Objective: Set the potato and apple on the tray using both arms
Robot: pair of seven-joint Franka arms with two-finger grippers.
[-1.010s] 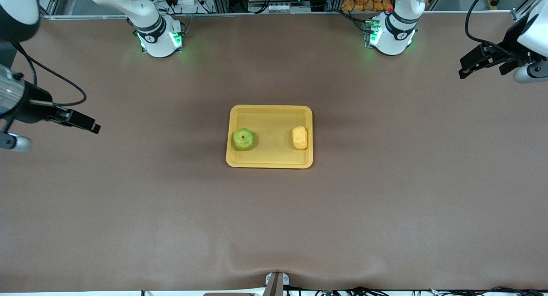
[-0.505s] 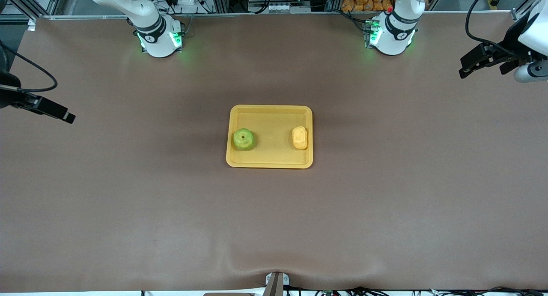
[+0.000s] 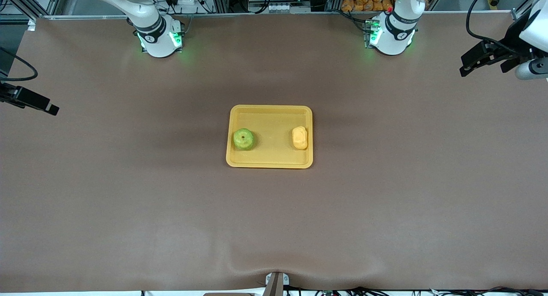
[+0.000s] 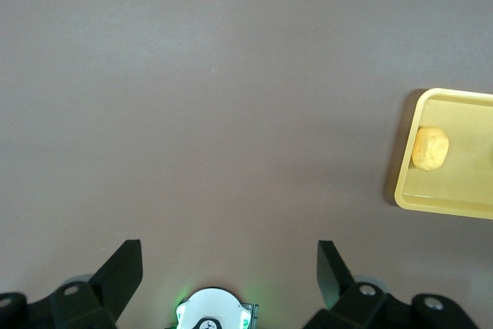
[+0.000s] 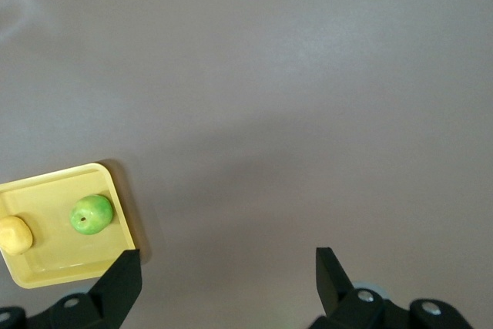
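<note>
So you've got the apple (image 3: 243, 139) and potato (image 3: 299, 138) sitting in the tray (image 3: 269, 162), left gripper (image 3: 471, 63) spread empty above its table end, right gripper (image 5: 227, 279) spread empty above its own end

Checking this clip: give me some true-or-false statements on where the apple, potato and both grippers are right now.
1. The apple lies in the tray. True.
2. The potato lies on the bare table. False: it is in the tray too.
3. The left gripper holds the potato. False: its fingers are open and empty, over the table's left-arm end.
4. The right gripper is over the tray. False: it is over the table's right-arm end.
5. Apple and potato lie apart. True.
</note>
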